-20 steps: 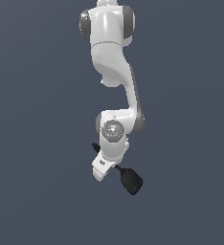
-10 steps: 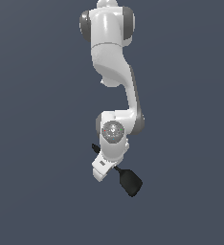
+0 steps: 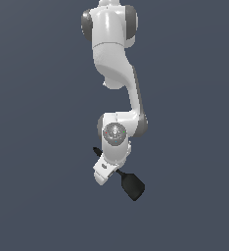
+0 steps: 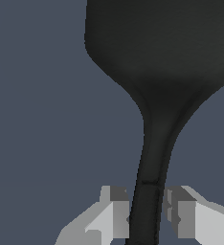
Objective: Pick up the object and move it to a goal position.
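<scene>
One claw (image 4: 145,215) — clenched on the spatula (image 3: 131,185) by its handle; the long axis slants, blade pointing down toward the exterior view's right.

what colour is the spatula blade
Black, plain; the spatula shows best in the wrist view.

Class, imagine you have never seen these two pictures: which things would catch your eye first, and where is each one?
First, the white arm reaching down the middle of the exterior view against plain dark grey. Next, the black spatula at its lower end, blade pointing toward that view's lower right. In the wrist view, the gripper fingers sit on either side of its thin handle.
</scene>
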`<state>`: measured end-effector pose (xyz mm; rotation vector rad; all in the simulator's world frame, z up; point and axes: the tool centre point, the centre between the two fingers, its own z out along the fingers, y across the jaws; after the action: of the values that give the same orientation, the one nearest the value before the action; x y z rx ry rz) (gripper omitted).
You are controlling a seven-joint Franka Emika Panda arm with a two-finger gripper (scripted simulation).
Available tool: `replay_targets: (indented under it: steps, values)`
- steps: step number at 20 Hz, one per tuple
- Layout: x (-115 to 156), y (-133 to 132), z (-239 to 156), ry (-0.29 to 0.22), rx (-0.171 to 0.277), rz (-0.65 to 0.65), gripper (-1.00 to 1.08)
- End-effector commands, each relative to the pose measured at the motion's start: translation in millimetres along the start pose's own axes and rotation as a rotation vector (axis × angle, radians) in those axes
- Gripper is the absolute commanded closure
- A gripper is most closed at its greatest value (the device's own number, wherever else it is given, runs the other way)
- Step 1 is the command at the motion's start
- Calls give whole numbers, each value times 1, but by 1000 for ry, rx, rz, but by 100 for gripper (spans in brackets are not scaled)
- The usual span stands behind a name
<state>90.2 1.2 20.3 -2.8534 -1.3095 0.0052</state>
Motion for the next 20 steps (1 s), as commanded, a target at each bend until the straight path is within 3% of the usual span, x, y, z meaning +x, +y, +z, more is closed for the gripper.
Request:
replay_targets:
  steps: [1, 10, 20]
  values:
    - [-2, 1, -8, 2, -2, 0, 108]
    - [-27, 4, -57, 1, -3, 0, 108]
    - [-76, 9, -161, 1, -3, 0, 108]
